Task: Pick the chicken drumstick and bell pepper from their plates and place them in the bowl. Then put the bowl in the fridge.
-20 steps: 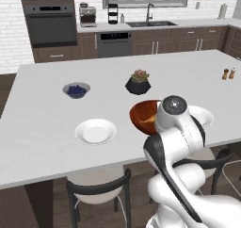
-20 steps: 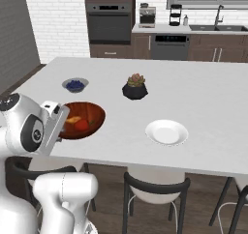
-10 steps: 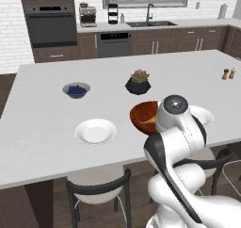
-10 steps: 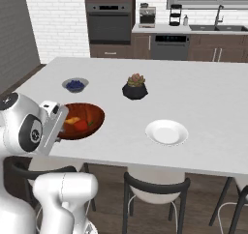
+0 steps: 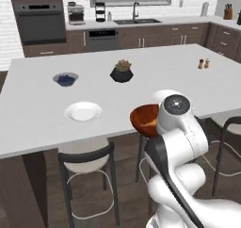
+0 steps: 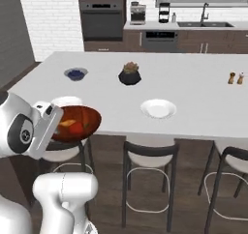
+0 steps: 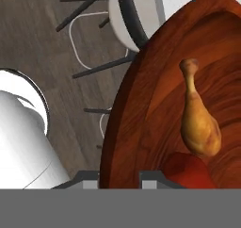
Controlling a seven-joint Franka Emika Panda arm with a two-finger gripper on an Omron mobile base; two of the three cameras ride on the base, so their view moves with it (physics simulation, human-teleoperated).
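My gripper (image 7: 120, 180) is shut on the rim of the reddish-brown wooden bowl (image 7: 155, 104), holding it in the air off the front edge of the island, over the stools. The bowl (image 5: 145, 119) (image 6: 77, 123) sits tilted. Inside it lie the orange-brown chicken drumstick (image 7: 199, 123), bone end pointing away from the fingers, and the red bell pepper (image 7: 188, 171) right beside it. The two white plates stay bare on the counter: one (image 5: 83, 111) (image 6: 158, 108) stands in the open, the other (image 5: 161, 95) (image 6: 65, 101) is half hidden behind my arm. The fridge is out of view.
On the island stand a small grey bowl of blueberries (image 5: 65, 79), a black plant pot (image 5: 122, 72) and two shakers (image 5: 203, 63). Stools (image 5: 87, 160) (image 6: 147, 154) line the island's near side under the bowl. A dark wall oven (image 5: 40, 22) and sink counter are at the back.
The whole picture has shifted: the base has backed away from the island. The bowl, still in the gripper, has come off the counter and now hangs past its edge.
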